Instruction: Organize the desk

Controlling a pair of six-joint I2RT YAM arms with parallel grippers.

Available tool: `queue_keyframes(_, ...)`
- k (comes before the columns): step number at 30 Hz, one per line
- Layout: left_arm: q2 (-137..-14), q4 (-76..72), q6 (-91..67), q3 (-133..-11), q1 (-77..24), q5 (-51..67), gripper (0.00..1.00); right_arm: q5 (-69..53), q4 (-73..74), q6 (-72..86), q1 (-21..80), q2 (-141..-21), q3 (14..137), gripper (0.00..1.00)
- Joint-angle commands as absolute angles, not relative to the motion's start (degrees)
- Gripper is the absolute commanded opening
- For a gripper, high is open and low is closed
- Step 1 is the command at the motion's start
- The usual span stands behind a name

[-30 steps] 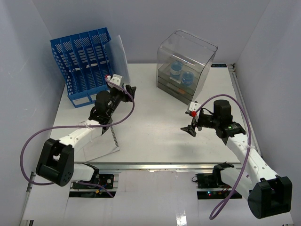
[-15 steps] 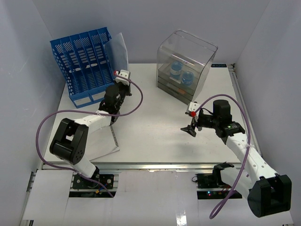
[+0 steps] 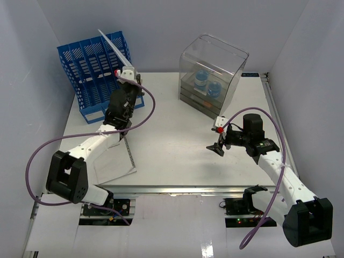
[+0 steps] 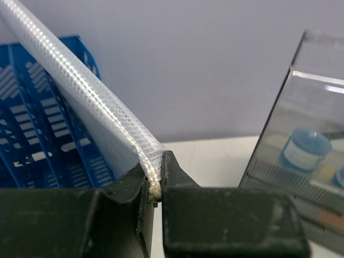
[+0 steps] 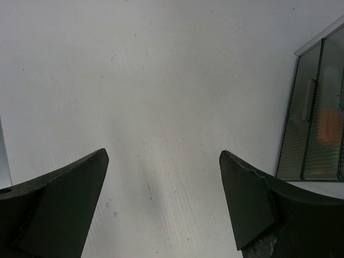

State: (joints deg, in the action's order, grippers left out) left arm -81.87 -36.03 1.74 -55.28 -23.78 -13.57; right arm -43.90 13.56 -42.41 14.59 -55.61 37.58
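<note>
Swinging up from its lean beside the rack a second ago, a translucent mesh folder (image 3: pixel 114 45) is now slanting over the blue rack (image 3: pixel 88 80). The left gripper (image 4: pixel 155 180), wide open back then, is pinching the folder's lower edge between its fingertips. From that pinch the folder is running up and away from the fingers, toward the rack, with nothing supporting the rest of it.

The right gripper (image 5: pixel 164 166) is hovering with its fingers spread wide and nothing between them. Bare desk (image 3: pixel 172 156) is showing beneath them, and a clear drawer box (image 5: pixel 317 129) is standing beyond the outer side of one fingertip. The desk is lying under both grippers, with a notebook (image 3: pixel 115 161) resting on it below the left arm, well behind those fingers.

The desk itself is looking rigid and fixed, a surface to clear rather than a thing to grip. The folder is appearing light, thin, floppy and slick, so it is likely to sag, twist or slide out of an edge pinch. A hold set deep on its thick folded edge is seeming safest, with the far end fed into a rack slot first.
</note>
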Motion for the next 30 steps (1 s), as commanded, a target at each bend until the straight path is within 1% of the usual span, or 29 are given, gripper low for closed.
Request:
queue_keyframes(1, -78.3, -34.5, 0.6, -60.9, -23.7, -17.4, 0.00, -45.2, 13.8, -42.8, 14.2, -55.7, 37.9, 0.90)
queue_keyframes(11, -88.9, -27.4, -1.5, -71.6, -20.8, -17.7, 0.00, -44.9, 13.9, -42.9, 14.2, -55.2, 37.8, 0.90)
queue_keyframes(16, -91.3, -24.4, -1.7, -75.6, -18.5, -15.9, 0.01, -45.1, 14.1, -43.1, 14.2, -55.3, 37.9, 0.90)
queue_keyframes(21, -93.0, -21.2, -3.3, -78.8, -15.3, -12.5, 0.02, -45.1, 14.2, -43.2, 14.2, -55.4, 37.9, 0.90)
queue_keyframes(24, -94.7, -18.0, -4.2, -81.7, -13.8, -10.7, 0.05, -45.1, 14.2, -43.2, 14.2, -55.6, 37.9, 0.90)
queue_keyframes(25, -95.3, -17.1, -4.5, -82.9, -13.4, -10.5, 0.09, -45.1, 14.2, -43.2, 14.2, -55.7, 38.0, 0.90)
queue_keyframes(27, -96.5, -15.3, -5.2, -84.8, -12.9, -10.8, 0.27, -45.0, 14.3, -43.2, 14.2, -55.8, 38.0, 0.90)
queue_keyframes(29, -97.7, -14.0, -6.5, -86.9, -12.5, -11.5, 0.59, -44.8, 14.3, -43.2, 14.2, -55.9, 37.9, 0.90)
queue_keyframes(30, -98.1, -12.9, -7.2, -87.9, -12.4, -12.1, 0.73, -44.7, 14.3, -43.2, 14.2, -56.0, 37.9, 0.90)
